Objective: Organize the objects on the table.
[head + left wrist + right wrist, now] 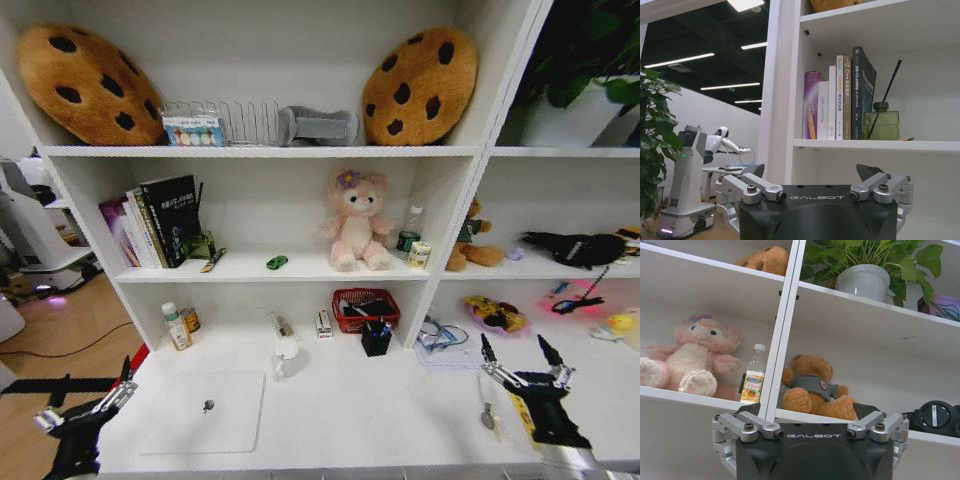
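Closed laptop (205, 410) flat on table (360, 410), between spread grippers, long axis sideways

A robot test office: white shelving (300, 265) with books (837, 100), another robot (692, 175) behind.

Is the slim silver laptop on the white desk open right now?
No, the slim silver laptop lies closed and flat on the white desk, lid logo facing up.

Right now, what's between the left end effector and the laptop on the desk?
Nothing. In the head view the left end effector hangs open off the desk's left edge, and only bare white table separates it from the closed laptop.
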`<state>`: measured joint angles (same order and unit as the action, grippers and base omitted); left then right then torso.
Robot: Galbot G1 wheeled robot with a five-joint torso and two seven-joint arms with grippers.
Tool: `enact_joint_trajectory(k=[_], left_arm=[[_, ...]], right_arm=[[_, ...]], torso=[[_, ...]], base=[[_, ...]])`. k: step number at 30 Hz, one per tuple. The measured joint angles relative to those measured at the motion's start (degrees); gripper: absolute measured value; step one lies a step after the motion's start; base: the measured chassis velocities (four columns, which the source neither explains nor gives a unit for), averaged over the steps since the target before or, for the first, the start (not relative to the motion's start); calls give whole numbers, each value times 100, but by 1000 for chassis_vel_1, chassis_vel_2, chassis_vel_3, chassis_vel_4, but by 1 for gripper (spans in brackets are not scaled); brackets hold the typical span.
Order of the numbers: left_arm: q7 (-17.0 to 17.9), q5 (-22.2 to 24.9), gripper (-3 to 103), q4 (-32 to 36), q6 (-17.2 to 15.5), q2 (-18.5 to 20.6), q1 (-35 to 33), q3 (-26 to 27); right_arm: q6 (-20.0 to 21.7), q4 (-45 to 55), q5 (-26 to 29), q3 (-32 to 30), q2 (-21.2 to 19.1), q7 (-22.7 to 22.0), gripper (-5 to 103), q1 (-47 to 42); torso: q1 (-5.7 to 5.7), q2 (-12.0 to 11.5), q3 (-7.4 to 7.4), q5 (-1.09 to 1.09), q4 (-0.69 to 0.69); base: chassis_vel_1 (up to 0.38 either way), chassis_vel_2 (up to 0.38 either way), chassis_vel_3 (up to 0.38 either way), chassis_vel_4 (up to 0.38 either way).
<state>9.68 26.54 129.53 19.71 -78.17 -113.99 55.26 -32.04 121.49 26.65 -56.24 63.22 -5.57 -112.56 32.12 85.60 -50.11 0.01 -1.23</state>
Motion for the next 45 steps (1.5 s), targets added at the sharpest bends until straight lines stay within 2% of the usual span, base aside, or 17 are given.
enact_joint_trajectory(k=[20,24,33,45], left_arm=[[-1,0,100,0,-1,1,0,3],[-1,0,100,0,-1,1,0,2],[-1,0,100,0,-1,0,0,0],[-1,0,100,0,-1,0,0,0]], right_arm=[[0,3,0,0,1,0,100,0],[0,2,0,0,0,0,100,0],[0,1,0,0,1,0,100,0],[0,1,0,0,1,0,100,0]], torso=[[0,1,2,-5,-1],[0,0,0,3,1],[0,0,0,-1,0],[2,-1,0,-1,-1]], base=[[133,131,-129,-126],[-11,-10,15,13],[-35,-17,26,25],[105,-87,-106,86]])
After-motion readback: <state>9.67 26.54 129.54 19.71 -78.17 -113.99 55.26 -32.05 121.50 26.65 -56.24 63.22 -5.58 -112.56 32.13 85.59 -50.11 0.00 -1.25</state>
